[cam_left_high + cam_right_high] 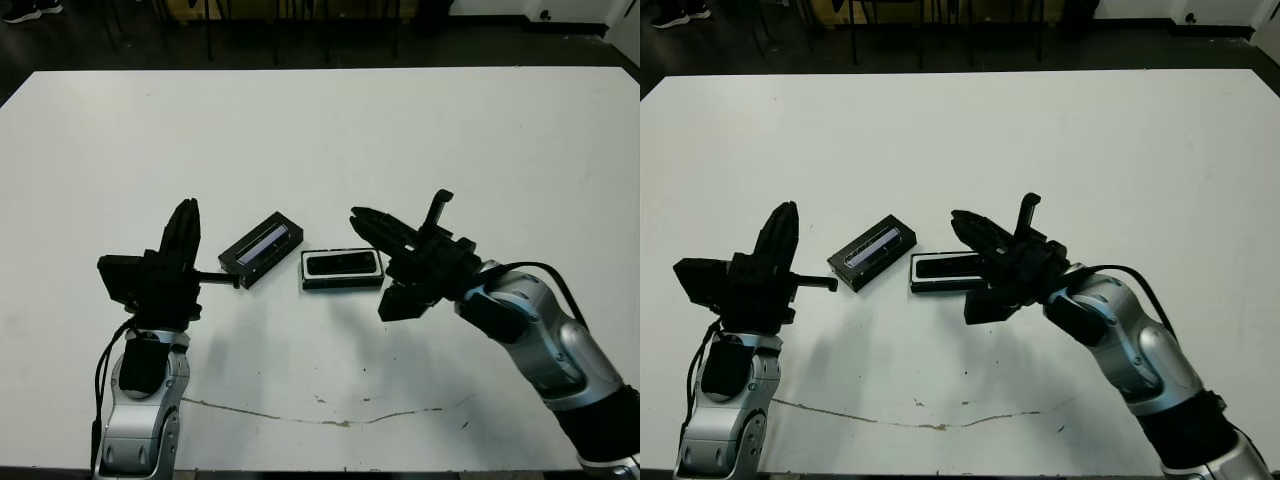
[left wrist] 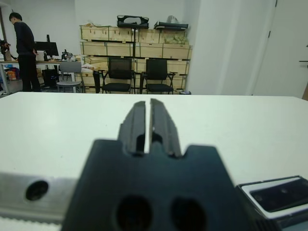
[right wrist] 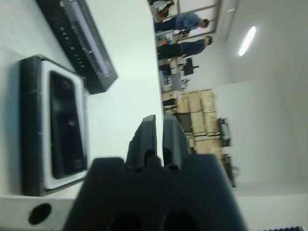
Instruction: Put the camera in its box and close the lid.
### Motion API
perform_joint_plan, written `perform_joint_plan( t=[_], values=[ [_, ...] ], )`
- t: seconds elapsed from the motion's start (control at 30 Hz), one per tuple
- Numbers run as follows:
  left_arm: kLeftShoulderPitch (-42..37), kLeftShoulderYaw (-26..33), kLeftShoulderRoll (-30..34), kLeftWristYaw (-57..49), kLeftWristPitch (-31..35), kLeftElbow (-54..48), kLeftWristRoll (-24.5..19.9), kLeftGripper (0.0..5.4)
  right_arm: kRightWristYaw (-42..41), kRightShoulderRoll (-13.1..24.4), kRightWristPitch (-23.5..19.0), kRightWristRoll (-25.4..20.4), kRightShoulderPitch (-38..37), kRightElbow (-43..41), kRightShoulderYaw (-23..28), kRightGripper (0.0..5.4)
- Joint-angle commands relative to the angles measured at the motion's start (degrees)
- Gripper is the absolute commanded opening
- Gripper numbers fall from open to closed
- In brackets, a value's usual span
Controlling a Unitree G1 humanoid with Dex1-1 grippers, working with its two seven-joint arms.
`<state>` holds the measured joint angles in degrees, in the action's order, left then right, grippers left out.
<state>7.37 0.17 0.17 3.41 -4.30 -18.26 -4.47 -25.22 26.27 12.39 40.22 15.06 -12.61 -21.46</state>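
One of two steps looks done. The camera (image 1: 341, 263) lies flat inside the box (image 1: 342, 284), seated in the white lining, near the middle of the tabletop (image 1: 320, 140). The lid (image 1: 261, 249) is not on: it rests on the tabletop just beside the box, toward the robot's left, angled, shiny panel up. Whether lid and box touch at the near corners cannot be told.

Left gripper (image 2: 148, 126): fingers clenched together, holding nothing, raised off the tabletop to the left of the lid. Right gripper (image 3: 159, 137): fingers pressed together, empty, hovering beside the box on its right.

Remaining, by my reading: pick up the lid, square it over the box, press it down. The lid's skew means it needs turning to line up. Neither gripper is on the lid yet.
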Motion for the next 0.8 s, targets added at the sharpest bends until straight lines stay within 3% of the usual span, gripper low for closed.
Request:
perform_joint_plan(
  t=[0.03, 0.8],
  values=[
    [0.5, 0.0, 0.4, -0.1, 0.8, 0.8, 0.4, 0.00, -5.3, 0.2, -2.9, -0.5, 0.2, -0.3, -1.7, 0.01],
    [1.3, 0.0, 0.0, -0.3, 0.7, 0.4, 0.2, 0.00, -8.3, 2.2, -8.2, 1.6, -6.0, 2.5, -3.7, 0.01]
  ],
)
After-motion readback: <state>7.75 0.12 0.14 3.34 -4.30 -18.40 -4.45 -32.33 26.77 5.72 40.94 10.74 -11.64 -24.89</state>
